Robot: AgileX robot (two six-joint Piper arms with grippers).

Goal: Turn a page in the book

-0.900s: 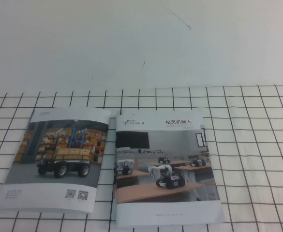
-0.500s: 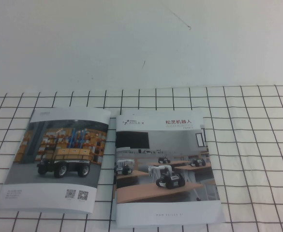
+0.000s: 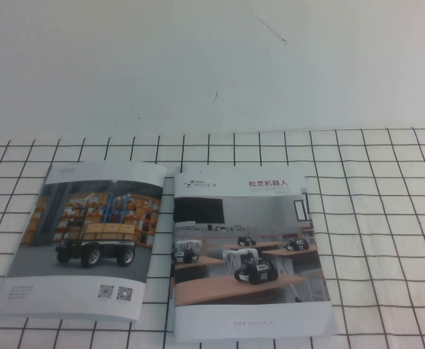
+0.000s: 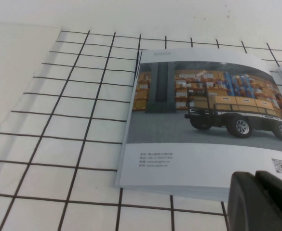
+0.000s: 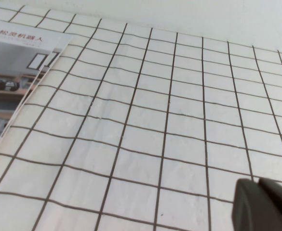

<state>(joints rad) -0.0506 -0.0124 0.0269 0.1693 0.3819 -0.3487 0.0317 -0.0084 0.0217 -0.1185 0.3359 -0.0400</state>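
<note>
Two closed books lie flat on the grid cloth (image 3: 386,218); the page (image 3: 250,254) is the right one's front cover; left gripper (image 4: 262,202) near the warehouse cover's (image 4: 206,125) corner, right gripper (image 5: 263,204) over bare cloth; cannot tell either grip.

My right claw (image 5: 263,204) hangs above the gridded counter (image 5: 169,120). The page (image 5: 15,62) lies flat, well apart from it.

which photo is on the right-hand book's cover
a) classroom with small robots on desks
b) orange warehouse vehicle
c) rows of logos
a: the page on the right shows robots on desks under a red title; the warehouse vehicle cover lies on the left.
</note>
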